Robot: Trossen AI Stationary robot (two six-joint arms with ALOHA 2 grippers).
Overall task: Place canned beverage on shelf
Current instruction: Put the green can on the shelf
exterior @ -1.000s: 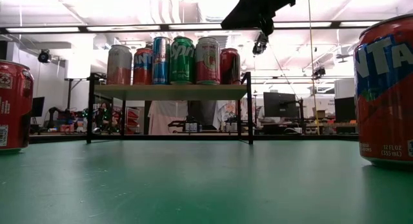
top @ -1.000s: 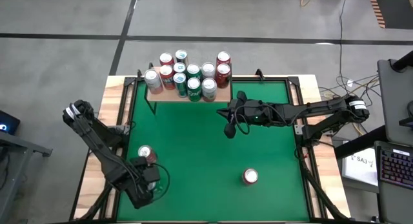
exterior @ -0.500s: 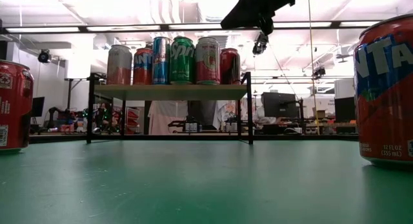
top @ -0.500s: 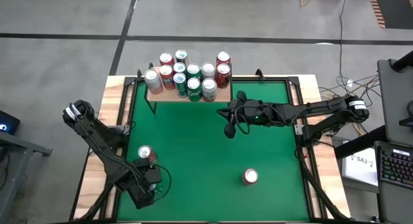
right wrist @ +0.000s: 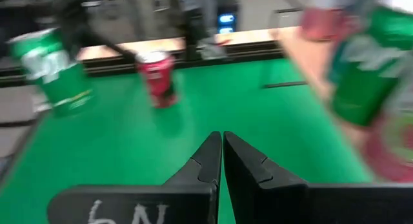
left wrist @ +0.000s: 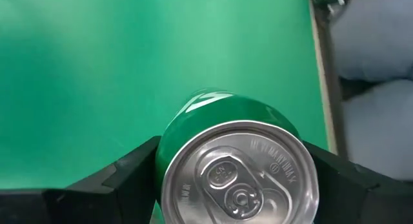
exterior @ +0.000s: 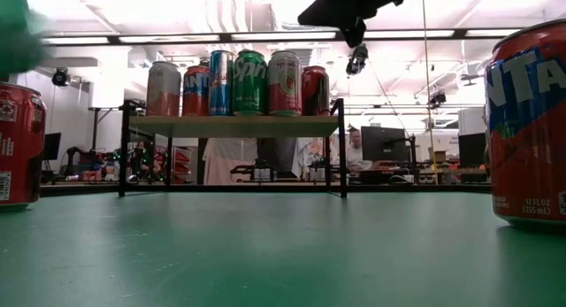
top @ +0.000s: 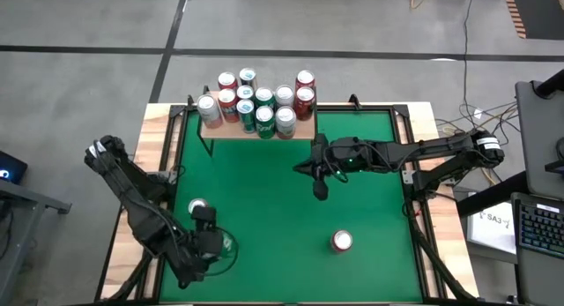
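My left gripper (top: 215, 243) is near the table's front left, shut on a green can (left wrist: 213, 114) with a silver top. The can also shows in the right wrist view (right wrist: 55, 72) and as a green blur in the low view (exterior: 18, 24). A red can (top: 197, 207) stands on the table just beyond it. My right gripper (top: 319, 191) hangs shut and empty above the table's middle, in front of the shelf (top: 304, 130). The shelf is a light-wood board on black legs at the far edge, and several cans (top: 256, 103) stand on it. My left gripper pinches the green can between its two fingers, on two opposite sides of the wall (left wrist: 169, 137) just under the top rim. The fingers come slanting from above. The can is lifted clear of the table and leans a little.
Another red can (top: 342, 242) stands at the front right of the green table top (top: 264, 182); it shows large at the right of the low view (exterior: 531, 121). The shelf's right end holds red cans. Wooden rails edge the table.
My left gripper has gone up and a little toward the table's right edge with the green can, which now shows at the low view's upper left. My right gripper has gone a little toward the near edge and stays shut.
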